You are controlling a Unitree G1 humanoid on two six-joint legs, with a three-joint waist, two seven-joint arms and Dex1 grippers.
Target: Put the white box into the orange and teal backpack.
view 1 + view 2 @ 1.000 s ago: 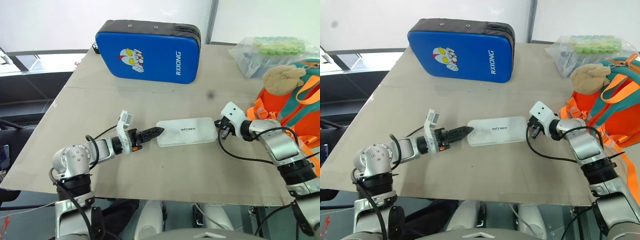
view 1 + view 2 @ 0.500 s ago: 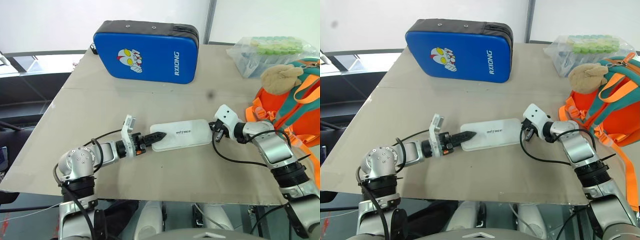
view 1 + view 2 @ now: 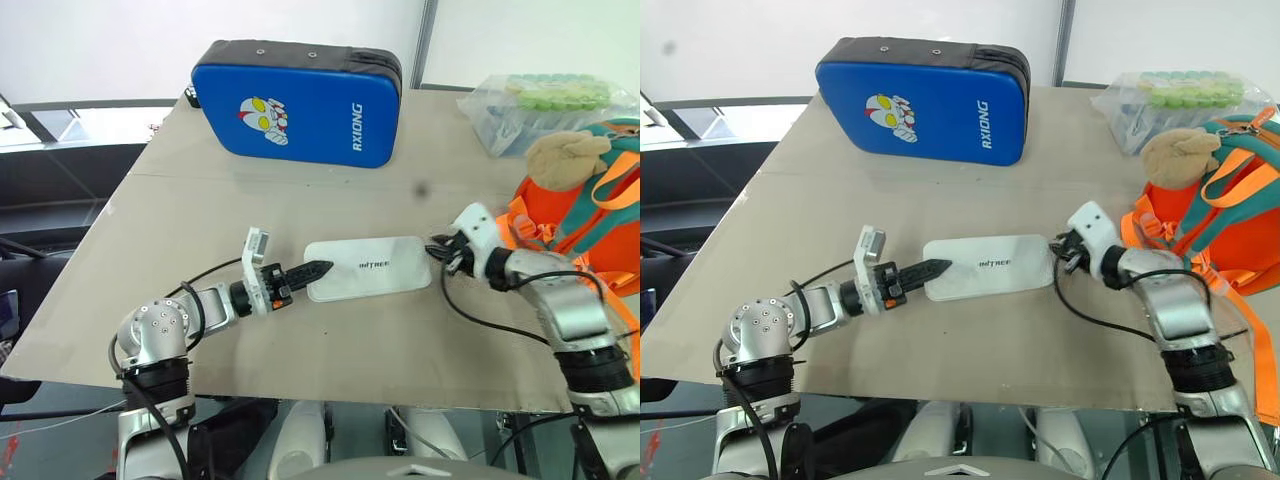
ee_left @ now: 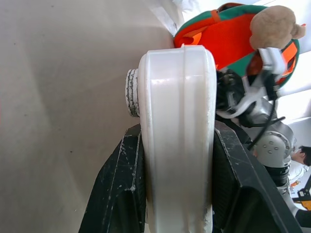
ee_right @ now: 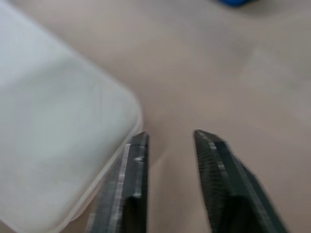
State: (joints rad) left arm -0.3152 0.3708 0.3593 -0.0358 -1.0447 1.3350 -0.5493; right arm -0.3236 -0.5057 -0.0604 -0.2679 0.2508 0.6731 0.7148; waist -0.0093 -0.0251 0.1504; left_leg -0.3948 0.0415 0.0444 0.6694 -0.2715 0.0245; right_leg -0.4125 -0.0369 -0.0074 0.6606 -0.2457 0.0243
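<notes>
Two claws at work: my left gripper (image 3: 318, 268) is clamping the white box (image 3: 368, 267); my right gripper (image 5: 167, 145) is hanging parted beside its corner.

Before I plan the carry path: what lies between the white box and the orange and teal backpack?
The right hand and its forearm lie there, at the white box's right end in the left eye view, before the orange and teal backpack; otherwise bare table.
</notes>
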